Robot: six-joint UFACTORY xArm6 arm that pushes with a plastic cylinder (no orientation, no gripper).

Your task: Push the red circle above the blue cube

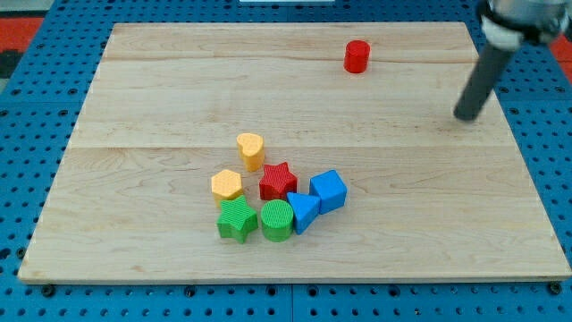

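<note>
The red circle [357, 56] stands alone near the view's top, right of centre. The blue cube [328, 190] sits at the right end of a cluster of blocks in the lower middle of the board, well below and slightly left of the red circle. My tip [466, 117] is at the view's right, to the right of and below the red circle and clearly apart from it. It is above and far right of the blue cube.
The cluster also holds a blue triangle [302, 212], a red star [278, 181], a green circle [276, 220], a green star [237, 219], a yellow hexagon [227, 184] and a yellow heart [251, 150]. The wooden board [161, 89] lies on a blue pegboard.
</note>
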